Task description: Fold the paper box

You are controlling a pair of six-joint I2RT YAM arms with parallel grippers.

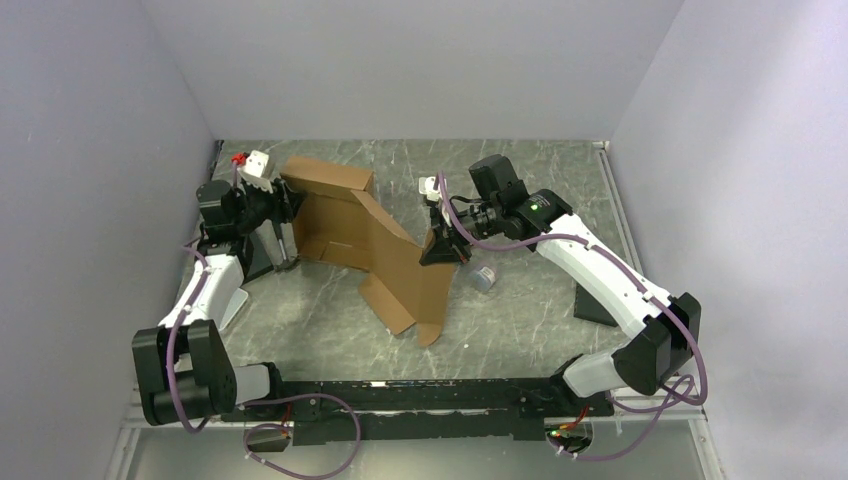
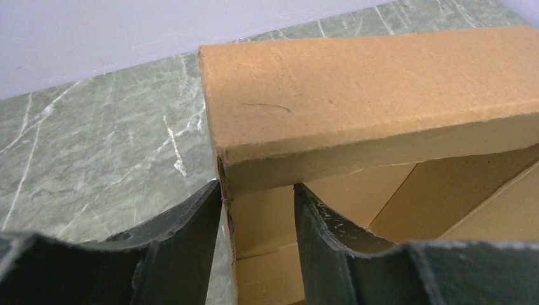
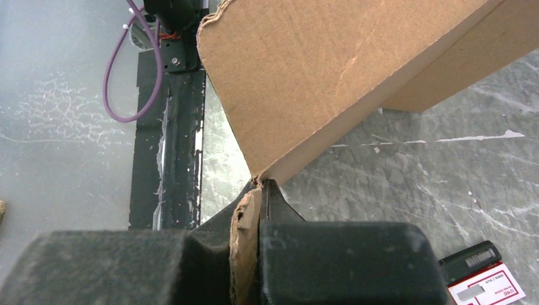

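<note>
Straddling a wall of the paper box, the left hand is spread; the right hand pinches the opposite flap, box lengthwise between.

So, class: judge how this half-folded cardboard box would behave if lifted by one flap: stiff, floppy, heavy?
Probably stiff within panels: the paper box shows flat faces and a wall standing upright. Likely to hinge at creases, since its panels sit at different angles. Seemingly light: the right gripper holds a flap raised, jaws pinching one edge.
</note>
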